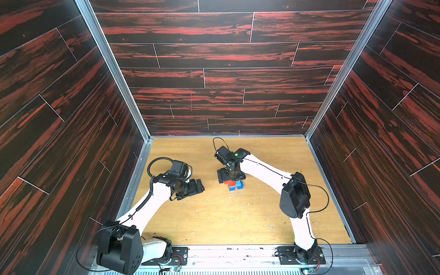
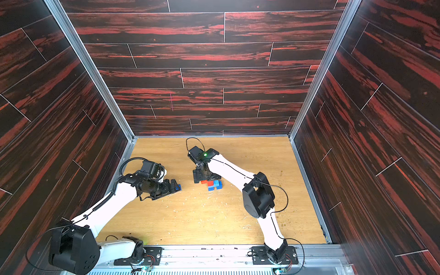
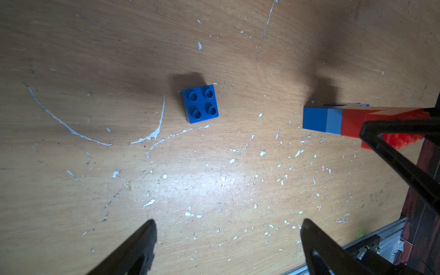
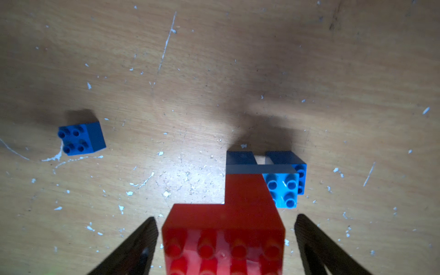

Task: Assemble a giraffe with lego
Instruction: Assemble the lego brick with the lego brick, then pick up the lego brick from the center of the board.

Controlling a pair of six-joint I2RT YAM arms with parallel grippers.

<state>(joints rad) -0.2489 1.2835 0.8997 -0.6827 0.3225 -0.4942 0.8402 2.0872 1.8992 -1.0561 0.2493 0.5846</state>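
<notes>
Straddles giraffe head with right gripper spread, clear of it. Holds left gripper spread near loose blue brick.

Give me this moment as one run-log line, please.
left gripper: open, empty; right gripper: open, flanking giraffe; dark blue brick: loose on table

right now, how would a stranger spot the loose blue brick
On the wooden table, look to the left gripper. Ahead of its open jaws sits the dark blue brick: four studs up, alone, unlike those joined into the giraffe.
</notes>
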